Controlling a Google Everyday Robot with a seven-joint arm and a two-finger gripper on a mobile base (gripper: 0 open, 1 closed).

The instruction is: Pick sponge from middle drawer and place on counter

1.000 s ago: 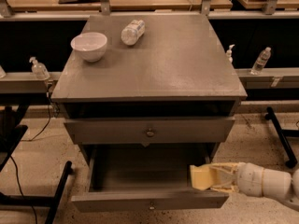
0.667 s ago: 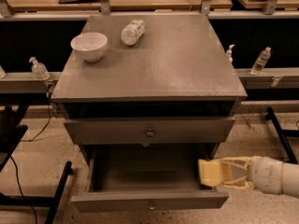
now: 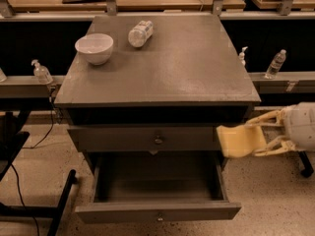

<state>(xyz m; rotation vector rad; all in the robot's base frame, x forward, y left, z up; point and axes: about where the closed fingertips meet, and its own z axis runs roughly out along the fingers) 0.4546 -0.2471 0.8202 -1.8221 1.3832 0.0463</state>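
1. The sponge (image 3: pixel 240 141) hangs in the air at 2 o'clock of the open middle drawer (image 3: pixel 157 212), below the counter (image 3: pixel 182 68).
2. The gripper (image 3: pixel 250 140), at 3 o'clock, pinches it.
3. On the counter, a bowl (image 3: pixel 94 48) sits at 10 o'clock and a bottle (image 3: pixel 140 33), seemingly on its side, at 11.

Finding: my fingers (image 3: pixel 268 117) stand higher than a second ago. They are now beside the cabinet's right side, outside the middle drawer (image 3: pixel 157 212). The sponge (image 3: pixel 241 141) clamped between them has come up with them. Earlier it sat low over the drawer's right end; now it hangs clear of the drawer box, level with the closed drawer front (image 3: pixel 123 138) above and just below the counter (image 3: pixel 187 63) edge. The right end of the drawer floor, formerly covered, is now in view.
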